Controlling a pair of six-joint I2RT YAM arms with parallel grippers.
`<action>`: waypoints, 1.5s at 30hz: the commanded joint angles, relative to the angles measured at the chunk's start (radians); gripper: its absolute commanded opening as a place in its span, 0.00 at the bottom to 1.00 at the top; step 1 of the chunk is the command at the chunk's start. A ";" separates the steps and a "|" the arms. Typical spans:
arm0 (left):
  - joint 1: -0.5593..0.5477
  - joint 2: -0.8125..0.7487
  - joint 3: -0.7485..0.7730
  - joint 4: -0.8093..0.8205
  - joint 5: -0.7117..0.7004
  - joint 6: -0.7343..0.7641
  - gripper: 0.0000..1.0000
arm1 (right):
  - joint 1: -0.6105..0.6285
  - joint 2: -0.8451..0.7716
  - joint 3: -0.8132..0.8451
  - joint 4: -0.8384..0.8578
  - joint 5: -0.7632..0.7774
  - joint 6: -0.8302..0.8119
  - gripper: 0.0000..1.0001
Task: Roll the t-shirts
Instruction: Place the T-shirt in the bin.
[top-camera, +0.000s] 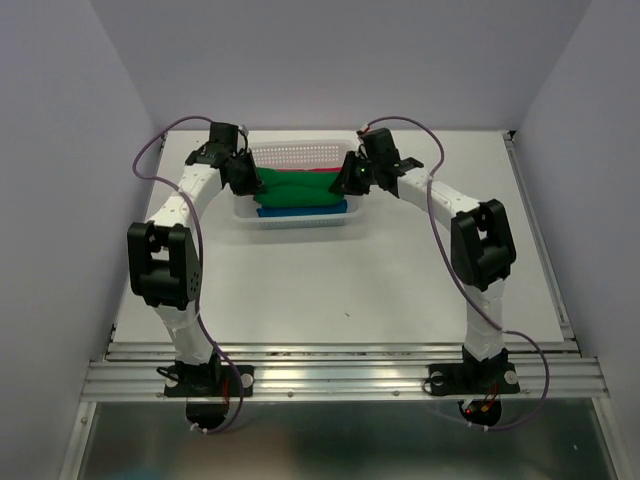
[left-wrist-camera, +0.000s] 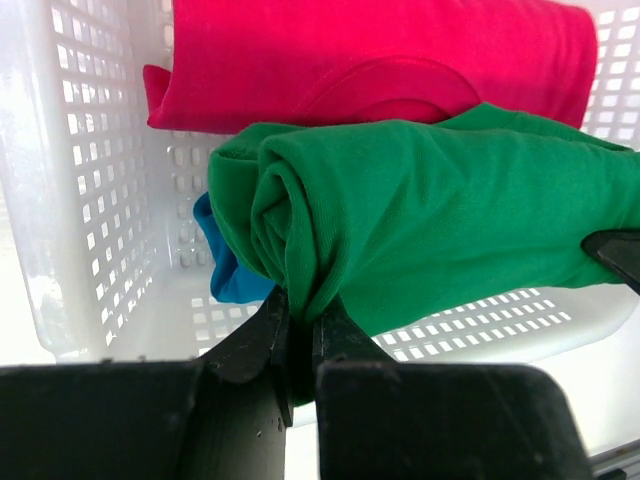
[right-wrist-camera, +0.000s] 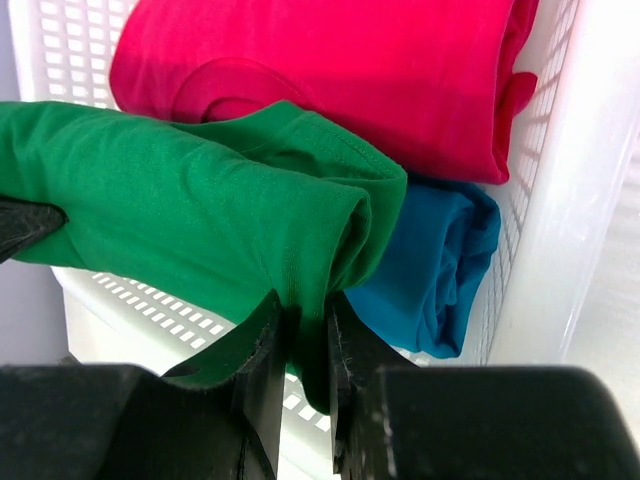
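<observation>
Left wrist: left pincer (left-wrist-camera: 302, 312) pinches green t-shirt (left-wrist-camera: 450, 220); right pincer (right-wrist-camera: 303, 308) likewise.

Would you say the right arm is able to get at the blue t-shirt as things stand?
Probably not yet: the right gripper is shut on one end of the green t-shirt, which partly covers the blue t-shirt in the basket. It would need to let go first.

Most of blue t-shirt (right-wrist-camera: 440, 260) behind green t-shirt (right-wrist-camera: 200, 210)
</observation>
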 joint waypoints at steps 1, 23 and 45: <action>0.020 -0.028 -0.040 0.030 -0.030 0.047 0.00 | 0.002 -0.039 -0.005 -0.004 0.059 -0.036 0.01; 0.020 -0.032 -0.137 0.017 -0.079 0.079 0.00 | 0.002 -0.057 -0.071 -0.022 0.100 -0.062 0.01; 0.020 -0.067 -0.062 -0.048 -0.077 0.093 0.63 | 0.002 -0.087 -0.031 -0.064 0.116 -0.097 0.44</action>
